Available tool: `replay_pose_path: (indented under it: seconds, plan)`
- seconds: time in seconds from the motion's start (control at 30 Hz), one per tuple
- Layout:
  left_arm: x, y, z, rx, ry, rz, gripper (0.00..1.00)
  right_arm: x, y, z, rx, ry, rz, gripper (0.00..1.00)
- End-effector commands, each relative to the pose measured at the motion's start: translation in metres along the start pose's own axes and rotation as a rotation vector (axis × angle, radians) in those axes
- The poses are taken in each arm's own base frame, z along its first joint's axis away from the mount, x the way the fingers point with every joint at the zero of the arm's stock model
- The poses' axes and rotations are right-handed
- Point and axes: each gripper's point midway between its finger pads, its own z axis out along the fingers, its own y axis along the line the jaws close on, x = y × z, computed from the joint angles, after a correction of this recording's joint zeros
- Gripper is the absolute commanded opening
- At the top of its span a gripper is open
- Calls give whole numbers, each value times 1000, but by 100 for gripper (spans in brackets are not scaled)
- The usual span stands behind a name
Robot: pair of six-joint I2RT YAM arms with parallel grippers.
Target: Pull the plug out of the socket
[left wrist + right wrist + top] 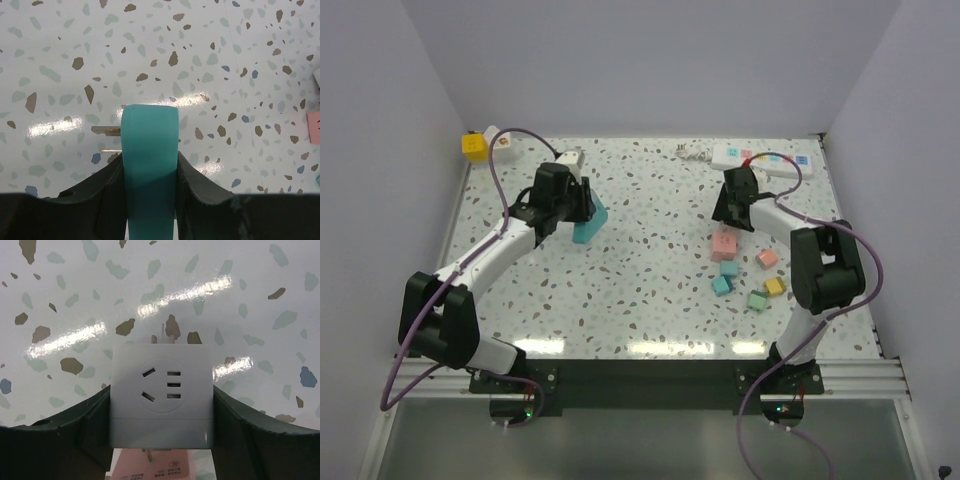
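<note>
The socket, a white oblong power strip (770, 161) with coloured marks, lies at the back right; nothing visibly sticks out of it. My left gripper (576, 204) (150, 159) is shut on a teal plug block (589, 229) (150, 130) over the left middle of the table, far from the strip. Two metal prongs (106, 130) stick out of its left side. My right gripper (733, 212) (161, 390) is shut on a white adapter cube (161, 390) with socket holes on its face, just in front of the strip. The top view hides that cube.
Several small coloured cubes lie right of centre: pink (723, 243) (160, 467), orange (767, 258), yellow (774, 287), teal (721, 285), green (757, 300). A yellow cube (474, 147) sits in the back left corner. A white piece (570, 158) lies behind my left gripper. Walls close three sides.
</note>
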Motion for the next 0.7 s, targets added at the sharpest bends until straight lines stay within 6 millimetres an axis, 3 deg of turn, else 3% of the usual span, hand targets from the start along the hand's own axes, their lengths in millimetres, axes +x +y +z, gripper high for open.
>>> replay_pose_path:
  seconds: [0.0,0.03,0.17,0.33,0.53,0.67]
  plan:
    - [-24,-15,-1,67,-92,-12,0,87,-21,-13,32,304,-57,67]
    - [-23,-15,0,69,-90,-13,0,90,-22,-16,35,316,-67,75]
    - [-17,-17,3,87,-78,-18,0,104,-26,-26,39,340,-89,84]
    - [-11,-22,3,122,-66,-29,0,113,-29,-45,30,351,-102,86]
    - [-3,-33,3,185,-54,-44,0,94,-22,-102,-43,288,-106,86]
    - [-2,-44,2,255,-62,-55,0,60,-20,-137,-71,198,-95,86]
